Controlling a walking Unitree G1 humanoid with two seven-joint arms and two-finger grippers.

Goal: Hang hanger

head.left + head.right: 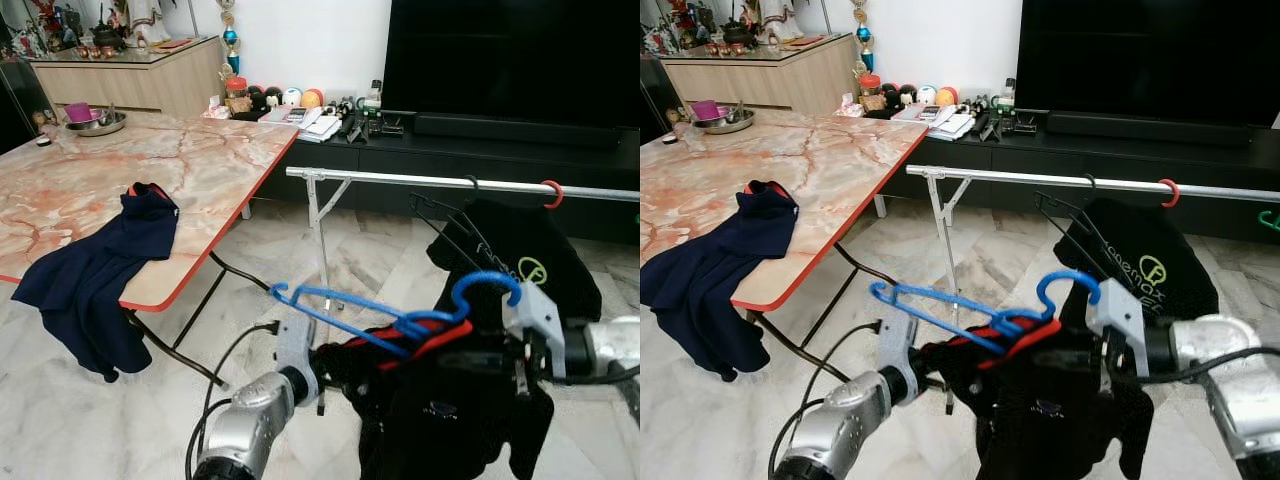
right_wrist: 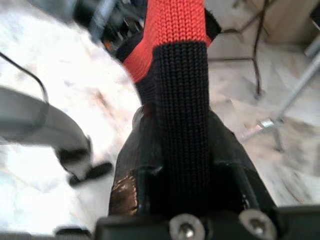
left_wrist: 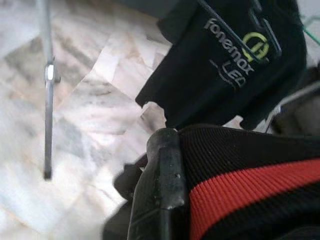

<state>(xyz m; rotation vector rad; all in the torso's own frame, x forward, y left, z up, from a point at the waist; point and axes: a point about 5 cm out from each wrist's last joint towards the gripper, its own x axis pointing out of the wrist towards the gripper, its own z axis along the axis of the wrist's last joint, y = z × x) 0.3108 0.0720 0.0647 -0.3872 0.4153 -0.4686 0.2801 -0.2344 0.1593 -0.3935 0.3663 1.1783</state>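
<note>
Red-banded black garment point(image 2: 180, 100) pinched by both grippers, right gripper point(image 2: 182, 165) and left gripper point(image 3: 160, 190); blue hanger point(image 1: 400, 315) above.

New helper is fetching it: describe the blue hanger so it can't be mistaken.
Start at the silver clothes rail before the TV cabinet. In front of it, between the robot's arms, a black shirt with red trim is held up. The blue hanger sits in its collar; those on the rail are black, red and green.

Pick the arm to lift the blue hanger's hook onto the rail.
Right, probably. The right gripper holds the shirt just under the blue hanger's hook, below the rail. The left gripper holds the far side of the collar, away from the hook.
</note>
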